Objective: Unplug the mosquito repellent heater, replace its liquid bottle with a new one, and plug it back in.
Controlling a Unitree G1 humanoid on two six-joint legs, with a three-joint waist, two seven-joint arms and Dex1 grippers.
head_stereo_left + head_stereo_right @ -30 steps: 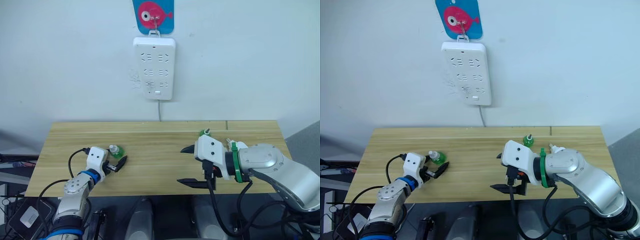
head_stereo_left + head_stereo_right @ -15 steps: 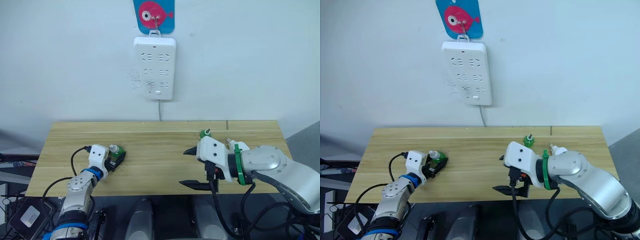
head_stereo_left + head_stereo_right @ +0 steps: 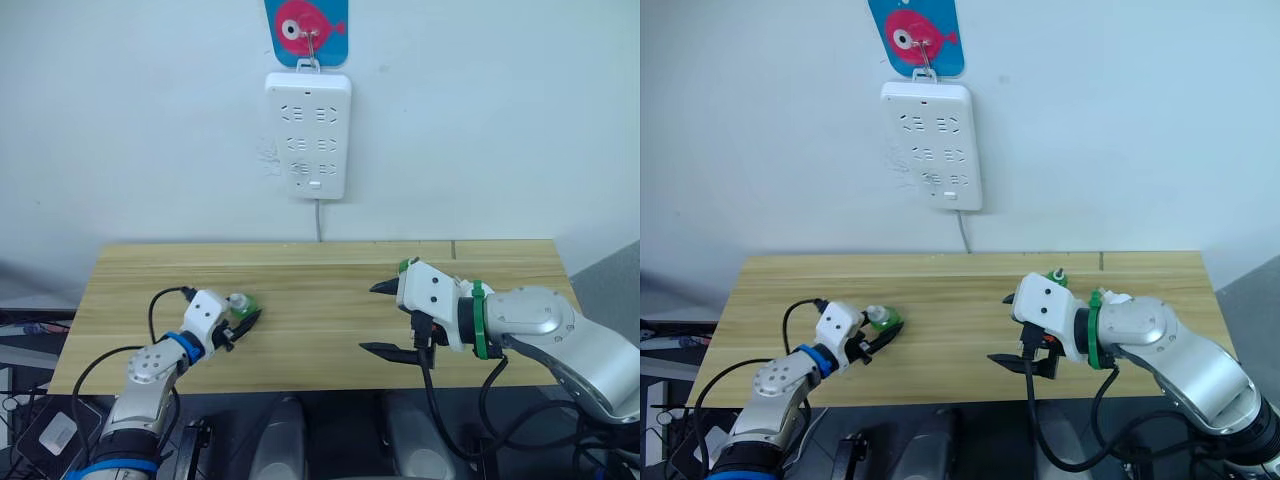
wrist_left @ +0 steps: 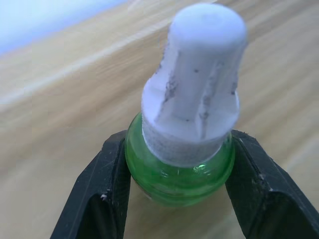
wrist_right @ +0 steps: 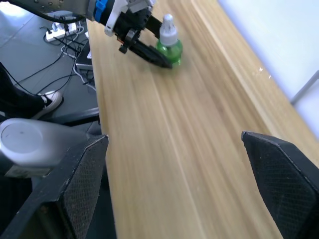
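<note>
Green liquid bottle (image 4: 179, 174) with white cap is being lifted off wooden table (image 3: 310, 300) near left edge, clamped at its round body between both black fingers (image 4: 99, 194) of left gripper (image 3: 243, 318). Liquid level inside not discernible; no label or writing readable on it.

Mosquito repellent heater (image 3: 1114, 298): white rounded piece peeks from behind right arm near table's right edge. Second green bottle (image 3: 1056, 277) just beside it, toward table's far edge.

Right gripper (image 3: 385, 318) hovers at table's near edge, fingers spread wide, empty.

White power strip (image 3: 309, 135) hangs on wall under fish-shaped hook (image 3: 306, 28).

The right arm (image 3: 520, 325) hides most of a green bottle (image 3: 1057, 277) and a white thing (image 3: 1112, 297) behind it.
</note>
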